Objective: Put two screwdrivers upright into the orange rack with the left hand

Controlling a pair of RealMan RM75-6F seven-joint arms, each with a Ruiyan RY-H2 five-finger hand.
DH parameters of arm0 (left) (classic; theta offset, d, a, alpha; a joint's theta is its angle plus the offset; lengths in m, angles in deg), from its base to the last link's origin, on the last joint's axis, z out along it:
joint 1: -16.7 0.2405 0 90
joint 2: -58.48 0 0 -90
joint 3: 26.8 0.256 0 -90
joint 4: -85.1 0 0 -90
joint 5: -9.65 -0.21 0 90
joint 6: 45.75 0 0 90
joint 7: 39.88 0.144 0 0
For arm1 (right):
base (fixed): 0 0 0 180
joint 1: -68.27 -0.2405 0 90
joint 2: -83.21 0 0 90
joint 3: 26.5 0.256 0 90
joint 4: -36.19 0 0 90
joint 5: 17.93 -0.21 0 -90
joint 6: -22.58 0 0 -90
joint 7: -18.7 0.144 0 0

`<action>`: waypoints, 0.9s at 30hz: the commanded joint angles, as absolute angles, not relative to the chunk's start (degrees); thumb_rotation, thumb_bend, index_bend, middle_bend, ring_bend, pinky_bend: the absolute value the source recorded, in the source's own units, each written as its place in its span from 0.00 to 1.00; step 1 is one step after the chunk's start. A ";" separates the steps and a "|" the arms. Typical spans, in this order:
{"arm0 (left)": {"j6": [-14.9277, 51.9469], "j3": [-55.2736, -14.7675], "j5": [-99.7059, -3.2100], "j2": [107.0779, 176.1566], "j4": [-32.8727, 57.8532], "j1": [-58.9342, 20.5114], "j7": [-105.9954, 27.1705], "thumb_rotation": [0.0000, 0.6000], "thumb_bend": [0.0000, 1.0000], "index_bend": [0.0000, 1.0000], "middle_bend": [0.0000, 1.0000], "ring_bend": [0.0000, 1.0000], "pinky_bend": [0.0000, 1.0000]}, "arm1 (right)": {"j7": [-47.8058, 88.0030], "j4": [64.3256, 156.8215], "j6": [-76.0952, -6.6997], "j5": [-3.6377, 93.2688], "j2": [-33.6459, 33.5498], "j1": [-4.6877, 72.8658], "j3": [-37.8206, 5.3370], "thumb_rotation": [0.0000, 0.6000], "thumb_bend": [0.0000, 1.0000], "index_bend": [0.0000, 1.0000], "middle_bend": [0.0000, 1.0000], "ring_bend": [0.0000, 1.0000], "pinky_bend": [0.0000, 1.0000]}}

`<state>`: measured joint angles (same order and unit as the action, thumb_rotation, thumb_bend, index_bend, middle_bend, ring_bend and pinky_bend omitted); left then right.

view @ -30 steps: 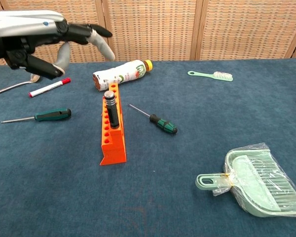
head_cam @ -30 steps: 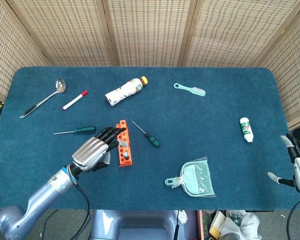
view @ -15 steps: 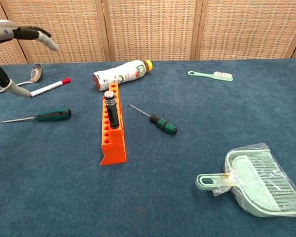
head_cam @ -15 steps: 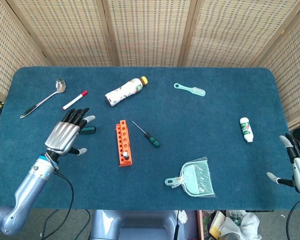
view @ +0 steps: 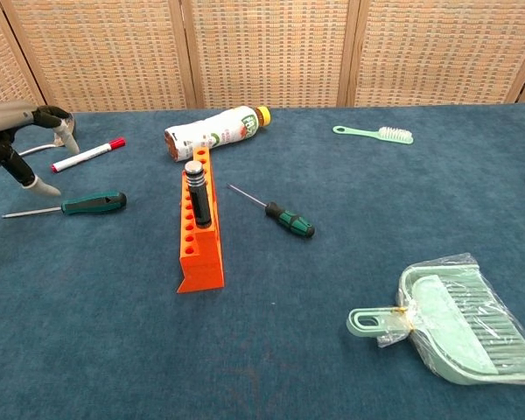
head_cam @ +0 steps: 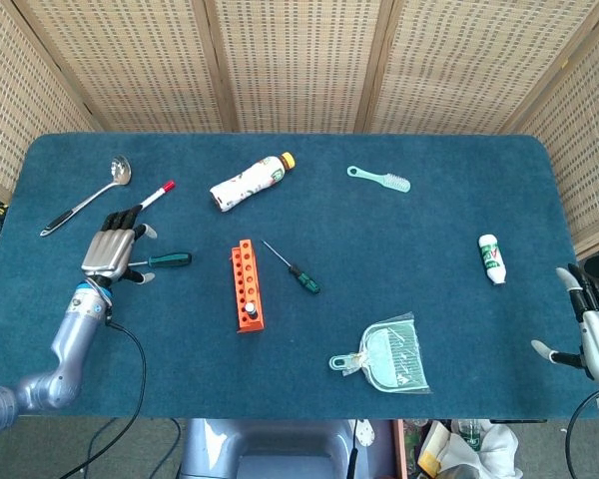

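Since the earlier frames the left hand [head_cam: 113, 249] has swung away from the orange rack [head_cam: 246, 284] toward the table's left side. Seen from the head camera, it now hovers over the shaft of the green-handled screwdriver [head_cam: 166, 260], fingers spread and holding nothing. That screwdriver lies flat, well left of the rack, while a second screwdriver [head_cam: 298, 270] lies flat just right of the rack. Near the table's right edge the right hand [head_cam: 591, 337] is open and empty too. A red-capped marker [head_cam: 152, 196] and a ladle [head_cam: 84, 197] lie beyond the left hand.

From the chest camera, the left hand [view: 22, 140] shows at the left edge (partly cut off), its fingers apart above the screwdriver [view: 91, 204]. The rack [view: 199, 236] has one dark-handled tool [view: 196, 194] standing upright in it, and the second screwdriver [view: 284, 217] rests on the cloth beside it.
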<state>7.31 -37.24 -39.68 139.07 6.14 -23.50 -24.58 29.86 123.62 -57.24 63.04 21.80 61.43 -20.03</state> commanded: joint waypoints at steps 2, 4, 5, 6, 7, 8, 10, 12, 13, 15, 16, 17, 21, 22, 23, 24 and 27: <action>3.67 -37.52 -40.13 142.55 11.22 -24.55 -27.21 1.00 0.02 0.38 0.00 0.00 0.00 | 29.43 123.51 -56.96 62.53 21.62 61.31 -19.84 1.00 0.00 0.00 0.00 0.00 0.00; 2.86 -37.52 -40.01 143.58 12.92 -24.88 -27.37 1.00 0.07 0.39 0.00 0.00 0.00 | 29.24 123.41 -56.74 62.27 21.52 61.23 -19.78 1.00 0.00 0.00 0.00 0.00 0.00; 2.48 -37.54 -39.92 144.00 13.66 -25.04 -27.39 1.00 0.10 0.39 0.00 0.00 0.00 | 29.17 123.38 -56.69 62.19 21.48 61.22 -19.76 1.00 0.00 0.00 0.00 0.00 0.00; 2.14 -37.62 -39.78 144.35 14.30 -25.19 -27.45 1.00 0.12 0.39 0.00 0.00 0.00 | 29.09 123.35 -56.62 62.08 21.44 61.20 -19.73 1.00 0.00 0.00 0.00 0.00 0.00; 1.97 -37.74 -39.67 144.62 14.74 -25.30 -27.54 1.00 0.13 0.39 0.00 0.00 0.00 | 29.04 123.34 -56.57 62.00 21.43 61.19 -19.71 1.00 0.00 0.00 0.00 0.00 0.00; 1.78 -37.97 -39.58 145.05 15.44 -25.45 -27.77 1.00 0.14 0.39 0.00 0.00 0.00 | 29.01 123.36 -56.50 61.89 21.42 61.18 -19.69 1.00 0.00 0.00 0.00 0.00 0.00; 1.31 -38.39 -39.37 145.85 16.96 -25.73 -28.23 1.00 0.15 0.39 0.00 0.00 0.00 | 29.07 123.41 -56.40 61.63 21.46 61.18 -19.58 1.00 0.00 0.00 0.00 0.00 0.00; 0.41 -38.56 -38.80 146.93 19.34 -26.28 -27.93 1.00 0.15 0.39 0.00 0.00 0.00 | 29.01 123.33 -56.17 61.16 21.46 61.10 -19.38 1.00 0.00 0.00 0.00 0.00 0.00; 0.10 -38.59 -38.63 147.35 20.08 -26.43 -27.86 1.00 0.15 0.39 0.00 0.00 0.00 | 28.98 123.30 -56.06 61.01 21.47 61.07 -19.32 1.00 0.00 0.00 0.00 0.00 0.00; -0.82 -38.73 -38.05 148.23 21.62 -26.73 -27.84 1.00 0.15 0.39 0.00 0.00 0.00 | 28.92 123.20 -55.81 60.72 21.44 60.97 -19.20 1.00 0.00 0.00 0.00 0.00 0.00; -1.41 -38.88 -37.75 148.57 22.22 -26.88 -28.05 1.00 0.15 0.39 0.00 0.00 0.00 | 28.91 123.19 -55.68 60.63 21.41 60.91 -19.17 1.00 0.00 0.00 0.00 0.00 0.00; -2.14 -39.02 -37.46 149.05 23.01 -27.05 -28.34 1.00 0.15 0.39 0.00 0.00 0.00 | 28.84 123.17 -55.58 60.54 21.40 60.87 -19.14 1.00 0.00 0.00 0.00 0.00 0.00; -3.79 -39.20 -37.33 150.64 25.40 -27.59 -28.94 1.00 0.15 0.39 0.00 0.00 0.00 | 28.99 123.22 -55.20 60.46 21.46 60.76 -19.17 1.00 0.00 0.00 0.00 0.00 0.00; -4.15 -39.28 -37.35 150.93 25.79 -27.69 -29.17 1.00 0.16 0.40 0.00 0.00 0.00 | 28.95 123.19 -55.19 60.44 21.45 60.75 -19.16 1.00 0.00 0.00 0.00 0.00 0.00; -4.60 -39.38 -37.44 151.25 26.28 -27.84 -29.46 1.00 0.16 0.40 0.00 0.00 0.00 | 28.95 123.17 -55.19 60.44 21.43 60.76 -19.16 1.00 0.00 0.00 0.00 0.00 0.00; -4.89 -39.44 -37.49 151.47 26.65 -27.97 -29.57 1.00 0.17 0.40 0.00 0.00 0.00 | 28.98 123.18 -55.19 60.43 21.42 60.76 -19.15 1.00 0.00 0.00 0.00 0.00 0.00; -5.09 -39.61 -37.29 152.26 27.97 -28.44 -29.04 1.00 0.19 0.42 0.00 0.00 0.00 | 29.12 123.12 -55.24 60.30 21.46 60.81 -19.07 1.00 0.00 0.00 0.00 0.00 0.00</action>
<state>-4.97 -39.48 -37.41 151.93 27.57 -28.21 -29.25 29.13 123.12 -55.24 60.30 21.46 60.81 -19.07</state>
